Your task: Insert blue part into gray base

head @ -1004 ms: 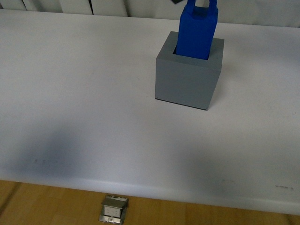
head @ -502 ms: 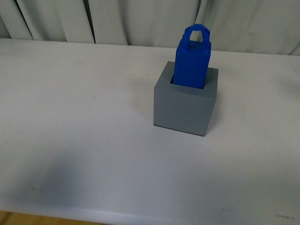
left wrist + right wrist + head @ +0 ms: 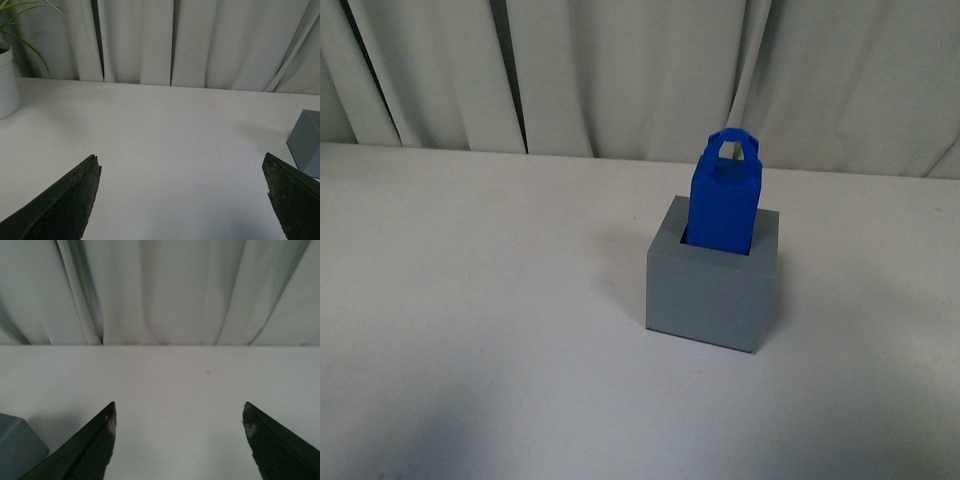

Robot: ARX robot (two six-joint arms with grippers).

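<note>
With the blue part (image 3: 723, 205) upright in the gray base (image 3: 712, 295) right of center, we judge the left gripper (image 3: 180, 157) and right gripper (image 3: 178, 405), both spread empty, should avoid bumping it.

1. Soft, even light is falling across the white bench (image 3: 470, 300) in the front view, and no glare is showing.
2. The gray base (image 3: 712, 300) is casting a faint shadow to its left, and a dimmer patch is lying over the bench's near left corner.
3. Dark bands are sitting in the folds of the curtain (image 3: 620, 80).
4. In the left wrist view, the left fingers (image 3: 60, 205) are reading as near-black shapes with little detail.
5. The right wrist view is looking softer, with the curtain blurring. The right fingers (image 3: 85, 450) are showing equally dark.
</note>
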